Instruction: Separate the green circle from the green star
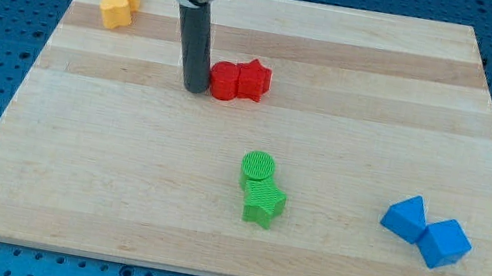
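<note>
green circle (259,168) touches green star (263,203), pair running top-to-bottom; my tip (196,88), no gripper, beside red circle (224,81).

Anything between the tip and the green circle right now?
Nothing visible. My tip sits at the left edge of the red pair, toward the view's top. The green circle, touching the green star, lies below and to the right; the red blocks sit just beside that diagonal path, not on it.

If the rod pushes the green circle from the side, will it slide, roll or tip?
The green circle lies flat and looks squat, so it will probably slide, not roll or tip. It touches the green star, so a push toward that may move both. My tip is beside the red blocks.
</note>
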